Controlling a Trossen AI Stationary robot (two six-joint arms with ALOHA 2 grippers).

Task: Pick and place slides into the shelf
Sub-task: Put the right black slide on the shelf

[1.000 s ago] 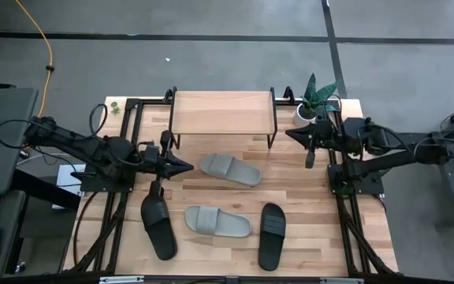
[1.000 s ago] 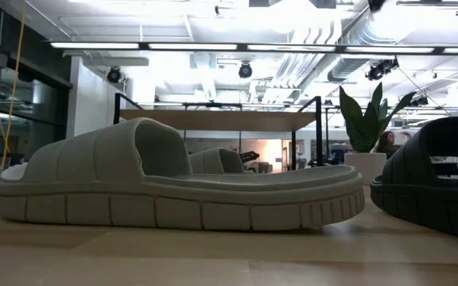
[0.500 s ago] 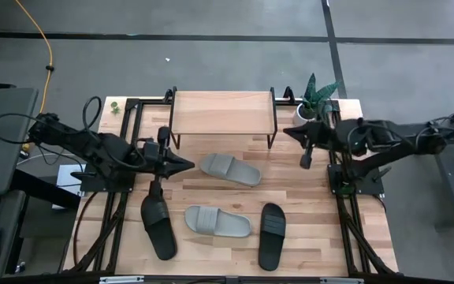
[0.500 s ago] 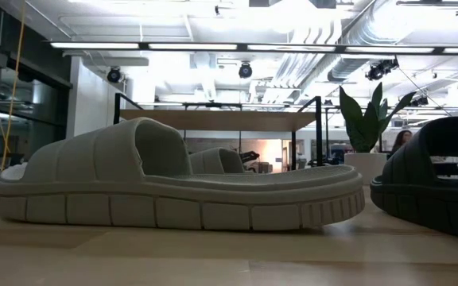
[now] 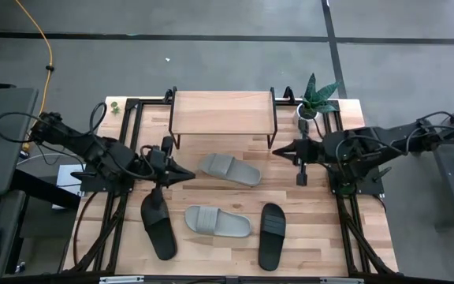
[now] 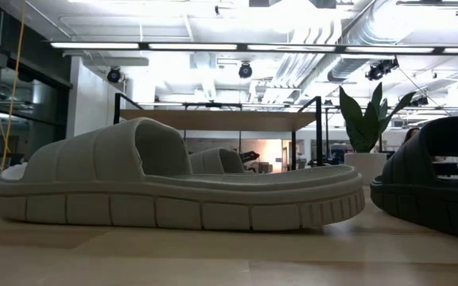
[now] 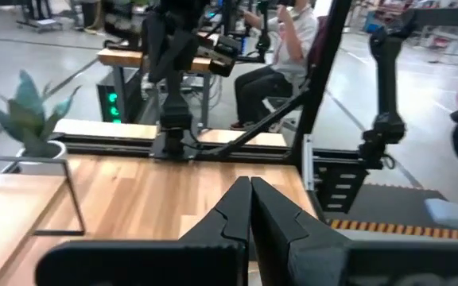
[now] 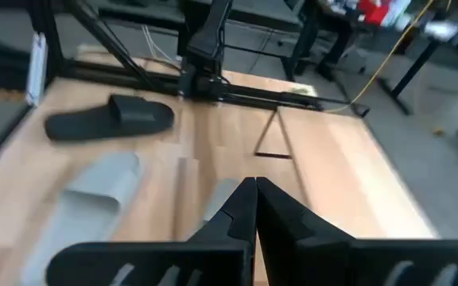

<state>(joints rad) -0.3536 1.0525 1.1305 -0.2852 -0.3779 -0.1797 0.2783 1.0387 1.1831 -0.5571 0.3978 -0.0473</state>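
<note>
All 4 slides (image 5: 218, 222) lie on the bench (image 5: 306, 213); left pincer (image 5: 189, 173) and right pincer (image 5: 278, 150) hover clamped tight (holding nothing), shelf (image 5: 222, 113) bare.

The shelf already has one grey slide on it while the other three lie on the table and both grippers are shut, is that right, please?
Not quite: the shelf holds no slide. The high view shows its board bare, with all four slides on the table: two grey and two black. The left gripper and right gripper are indeed shut.
</note>
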